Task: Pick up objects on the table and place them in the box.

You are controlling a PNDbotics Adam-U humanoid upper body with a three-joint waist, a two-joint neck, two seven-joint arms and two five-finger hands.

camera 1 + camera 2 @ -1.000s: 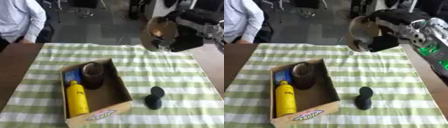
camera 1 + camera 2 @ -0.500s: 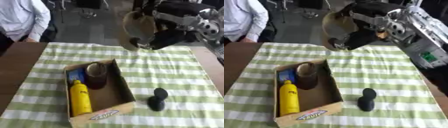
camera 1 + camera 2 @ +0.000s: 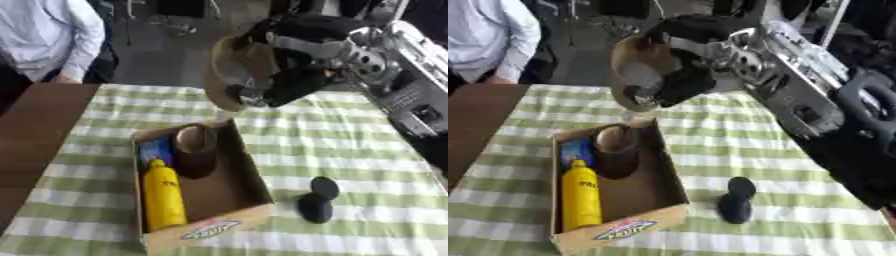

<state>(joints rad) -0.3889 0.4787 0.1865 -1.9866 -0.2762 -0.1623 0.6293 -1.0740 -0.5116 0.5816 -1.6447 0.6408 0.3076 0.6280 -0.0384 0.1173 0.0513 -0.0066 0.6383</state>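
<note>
My right hand [image 3: 284,80] is shut on a tan round bowl-like object [image 3: 229,70], held tilted in the air well above the cardboard box [image 3: 249,180]. The box holds a yellow bottle [image 3: 163,196], a dark brown cup [image 3: 196,149] and a blue item [image 3: 157,150]. A black dumbbell-shaped object [image 3: 317,200] lies on the green checked cloth to the right of the box. My left hand shows in neither view.
The checked cloth [image 3: 367,150] covers most of the table; bare brown wood [image 3: 39,135] shows at the left. A person in a white shirt [image 3: 48,37] sits at the far left corner, touching nothing.
My right arm has carried the tan object leftward from the far right, bringing it over the box. The camera has shifted slightly.
</note>
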